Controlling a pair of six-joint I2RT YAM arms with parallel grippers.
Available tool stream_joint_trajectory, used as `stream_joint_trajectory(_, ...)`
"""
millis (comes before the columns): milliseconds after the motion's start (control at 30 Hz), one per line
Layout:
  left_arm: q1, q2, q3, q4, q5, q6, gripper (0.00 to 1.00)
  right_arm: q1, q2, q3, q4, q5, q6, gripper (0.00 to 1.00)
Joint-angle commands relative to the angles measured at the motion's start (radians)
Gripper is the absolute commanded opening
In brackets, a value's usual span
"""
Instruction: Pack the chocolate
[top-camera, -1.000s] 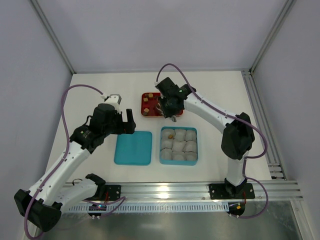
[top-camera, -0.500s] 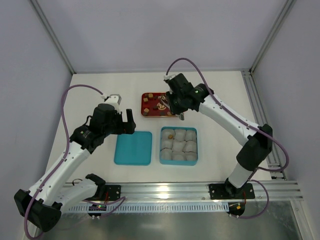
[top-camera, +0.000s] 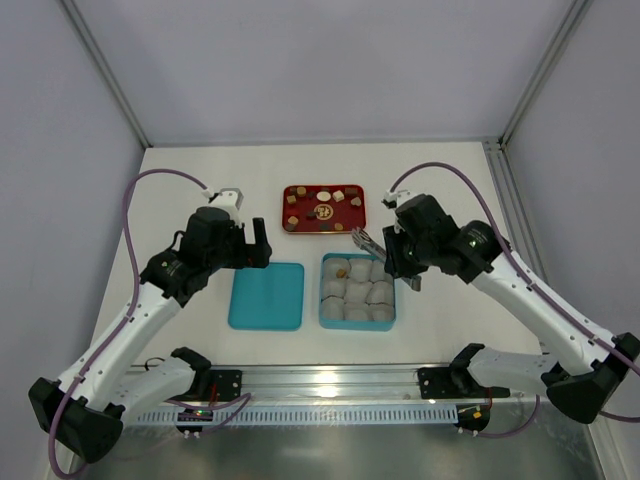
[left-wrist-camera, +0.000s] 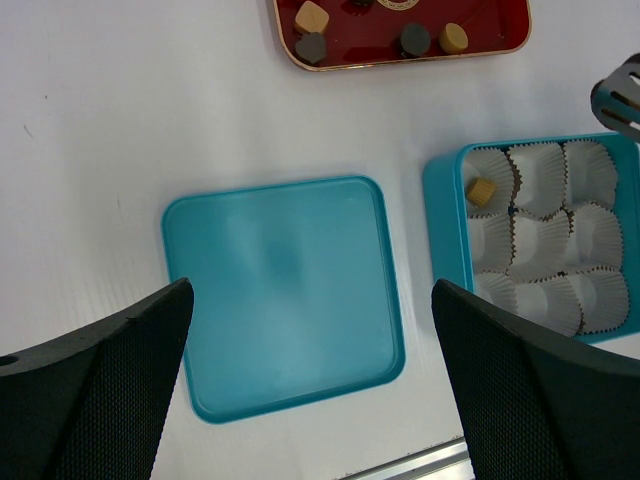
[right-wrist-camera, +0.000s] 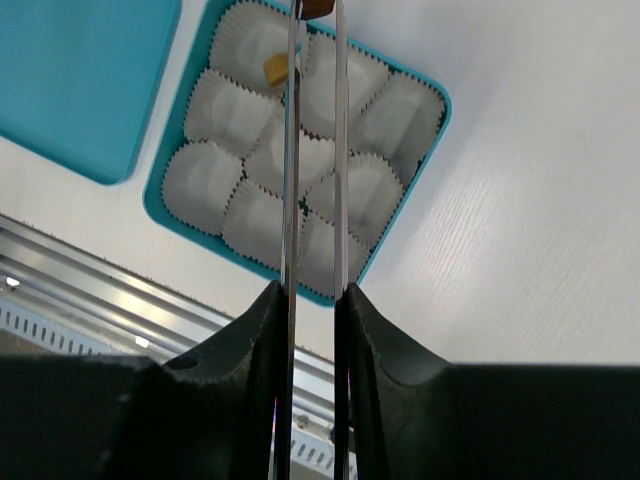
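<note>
Right fingers (right-wrist-camera: 291, 150), narrow, pinching a brown chocolate (right-wrist-camera: 318, 8), have swung from tray (left-wrist-camera: 365, 40) to the box's (left-wrist-camera: 443, 230) far edge, so a drop into an empty cup looks next; left gripper (left-wrist-camera: 310, 290) wide over lid (left-wrist-camera: 285, 290).

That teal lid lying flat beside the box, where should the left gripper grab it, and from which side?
Probably mid-edge of the lid, on the side away from the box, from above, jaws across the rim. It lies flat, so only the rim offers purchase; that edge has bare table beside it, while the opposite edge crowds the box.
</note>
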Motion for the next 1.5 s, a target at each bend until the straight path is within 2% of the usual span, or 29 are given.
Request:
stream_joint_trajectory(0, -0.004, 0.002, 0.039, 0.007, -0.009, 0.009, 1.0, 0.001, -0.072, -0.069, -0.024, -0.032, 0.042, 0.21)
stream_joint_trajectory(233, -0.002, 0.002, 0.035, 0.007, -0.01, 0.009, 1.0, 0.018, -0.096, -0.195, 0.028, -0.072, 0.074, 0.21)
stream_joint_trajectory(400, -0.002, 0.007, 0.037, 0.007, -0.009, 0.009, 1.0, 0.019, -0.086, -0.219, 0.056, -0.068, 0.079, 0.21)
stream_joint_trajectory(567, -0.004, 0.005, 0.037, 0.007, -0.013, 0.009, 1.0, 0.021, -0.073, -0.227, 0.074, -0.072, 0.079, 0.22)
stream_joint_trajectory(1133, -0.002, 0.011, 0.037, 0.006, -0.01, 0.009, 1.0, 0.022, -0.069, -0.227, 0.062, -0.049, 0.077, 0.38)
stream_joint_trajectory(1467, -0.002, 0.008, 0.037, 0.006, -0.01, 0.009, 1.0, 0.022, -0.083, -0.18, 0.029, -0.037, 0.069, 0.39)
